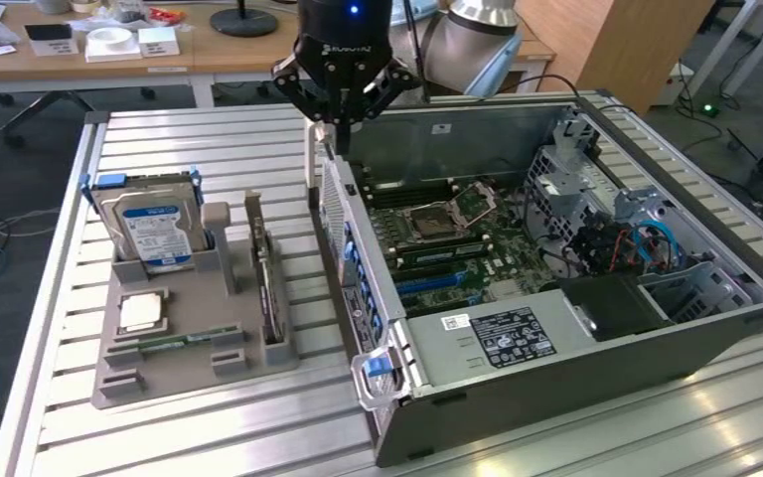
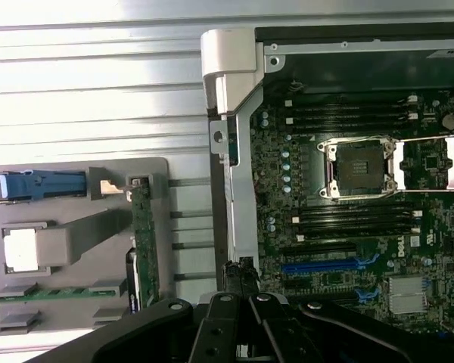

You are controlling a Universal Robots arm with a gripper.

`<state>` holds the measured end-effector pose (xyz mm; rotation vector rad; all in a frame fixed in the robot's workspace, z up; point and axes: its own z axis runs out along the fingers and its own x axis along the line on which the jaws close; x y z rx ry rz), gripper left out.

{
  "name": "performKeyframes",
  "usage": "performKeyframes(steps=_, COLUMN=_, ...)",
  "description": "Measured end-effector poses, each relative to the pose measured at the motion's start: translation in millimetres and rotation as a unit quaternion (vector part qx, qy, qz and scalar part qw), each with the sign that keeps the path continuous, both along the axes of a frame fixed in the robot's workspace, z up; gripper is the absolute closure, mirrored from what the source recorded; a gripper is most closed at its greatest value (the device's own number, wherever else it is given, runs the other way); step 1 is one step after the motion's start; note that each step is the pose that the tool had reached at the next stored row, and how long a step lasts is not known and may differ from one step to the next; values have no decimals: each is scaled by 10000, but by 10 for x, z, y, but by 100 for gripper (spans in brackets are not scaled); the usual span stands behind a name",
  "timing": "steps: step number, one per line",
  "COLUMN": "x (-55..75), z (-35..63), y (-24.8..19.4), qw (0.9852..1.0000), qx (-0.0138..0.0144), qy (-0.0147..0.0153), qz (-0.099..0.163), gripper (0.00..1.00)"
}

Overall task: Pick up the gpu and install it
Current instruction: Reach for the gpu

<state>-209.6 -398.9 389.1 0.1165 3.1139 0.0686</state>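
Observation:
The gpu stands on edge in a slot of the grey holder on the table, at the exterior view's left of the open computer case. In the wrist view the gpu shows edge-on as a thin green strip in the holder. My gripper hangs above the far end of the case's side wall that faces the holder, away from the gpu. The gripper is shut with nothing between its fingers.
The holder also carries a silver hard drive with a blue label, a square processor and a slim memory stick. Inside the case lie the motherboard with blue card slots and an open processor socket. Desks stand behind.

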Motion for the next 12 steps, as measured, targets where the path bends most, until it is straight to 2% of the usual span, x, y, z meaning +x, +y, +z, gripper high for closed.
performKeyframes(steps=12, x=-256, z=-25, y=0, qw=10000, qx=-5, qy=0, qz=-1, gripper=89)
